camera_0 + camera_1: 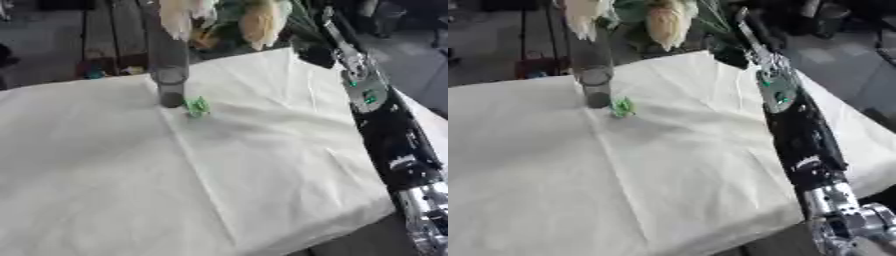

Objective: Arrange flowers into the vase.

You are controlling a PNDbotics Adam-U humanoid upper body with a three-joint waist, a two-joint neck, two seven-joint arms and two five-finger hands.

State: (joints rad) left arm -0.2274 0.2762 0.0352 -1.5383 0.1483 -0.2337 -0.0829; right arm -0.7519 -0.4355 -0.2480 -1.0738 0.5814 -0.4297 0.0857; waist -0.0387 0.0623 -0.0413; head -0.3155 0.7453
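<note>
Nearer than the vase point(168, 75), flowers point(261, 22) top the right arm point(385, 125).

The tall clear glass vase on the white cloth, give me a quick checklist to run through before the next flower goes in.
1. Tall clear glass vase upright on the white cloth: ok.
2. Pale cream flowers reach above the vase: ok; stems inside it: cannot tell.
3. Small green object lies close beside the vase base, could be knocked: not ok.
4. Right arm stretches toward the flowers; its hand: cannot tell, hidden.
5. Left hand: not in view.
</note>
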